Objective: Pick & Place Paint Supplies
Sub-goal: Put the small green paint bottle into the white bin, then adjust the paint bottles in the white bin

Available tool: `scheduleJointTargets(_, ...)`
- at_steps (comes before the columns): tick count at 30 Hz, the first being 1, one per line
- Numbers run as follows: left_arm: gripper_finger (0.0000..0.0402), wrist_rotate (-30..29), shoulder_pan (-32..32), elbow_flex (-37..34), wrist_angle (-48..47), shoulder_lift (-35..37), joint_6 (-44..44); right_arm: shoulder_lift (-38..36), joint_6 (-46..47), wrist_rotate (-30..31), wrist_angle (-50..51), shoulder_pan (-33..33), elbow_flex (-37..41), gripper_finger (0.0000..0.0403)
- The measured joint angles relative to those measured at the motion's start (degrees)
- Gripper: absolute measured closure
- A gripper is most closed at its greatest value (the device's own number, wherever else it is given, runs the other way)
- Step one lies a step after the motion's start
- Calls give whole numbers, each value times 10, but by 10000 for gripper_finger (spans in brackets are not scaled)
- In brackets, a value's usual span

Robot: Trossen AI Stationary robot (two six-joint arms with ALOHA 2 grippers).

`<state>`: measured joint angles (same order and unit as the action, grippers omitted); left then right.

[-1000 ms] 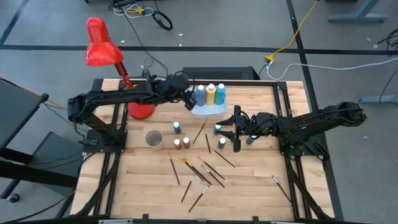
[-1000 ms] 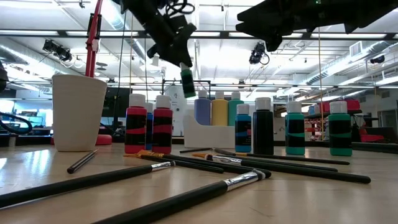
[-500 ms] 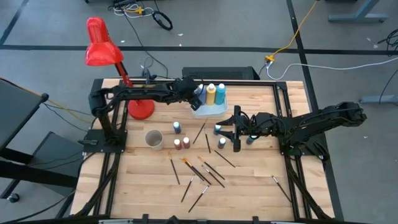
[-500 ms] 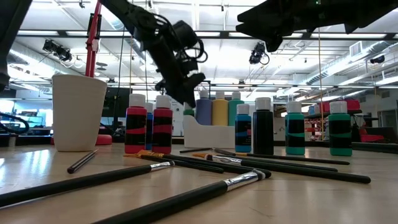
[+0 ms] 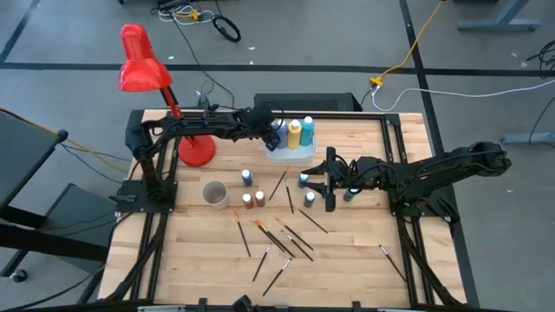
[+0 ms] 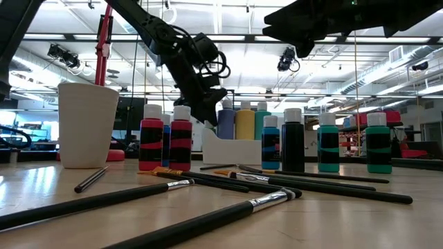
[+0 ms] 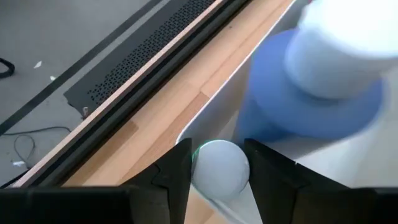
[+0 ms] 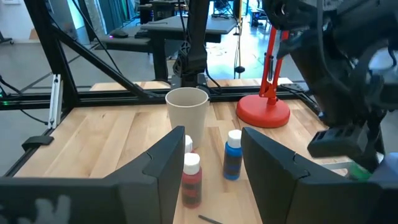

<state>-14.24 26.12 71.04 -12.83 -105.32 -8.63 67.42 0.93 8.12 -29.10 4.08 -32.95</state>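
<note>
On bottles (image 6: 180, 142), dark unreadable label bands

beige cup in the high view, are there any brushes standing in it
No: the beige cup shows only its hollow inside from above, and the paintbrushes all lie flat on the wooden table.

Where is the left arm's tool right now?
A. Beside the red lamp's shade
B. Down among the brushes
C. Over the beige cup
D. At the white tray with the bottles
D: the left tool is at the white tray, a green bottle between its fingers.
</note>
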Motion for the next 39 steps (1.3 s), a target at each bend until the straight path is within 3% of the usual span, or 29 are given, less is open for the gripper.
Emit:
scheduleJointTargets(18,230,1,7,12,-1,-24,41,0,0,0,0,0,0,238)
scheduleJointTargets(28,188,-1,-13,102,-189,-23,33,0,0,0,5,0,0,238)
scheduleJointTargets(32,194,8,-32,140,-241,-22,15,0,0,0,5,0,0,238)
scheduleJointTargets(39,235,1,-89,180,-245,-22,58,0,0,13,21,0,0,238)
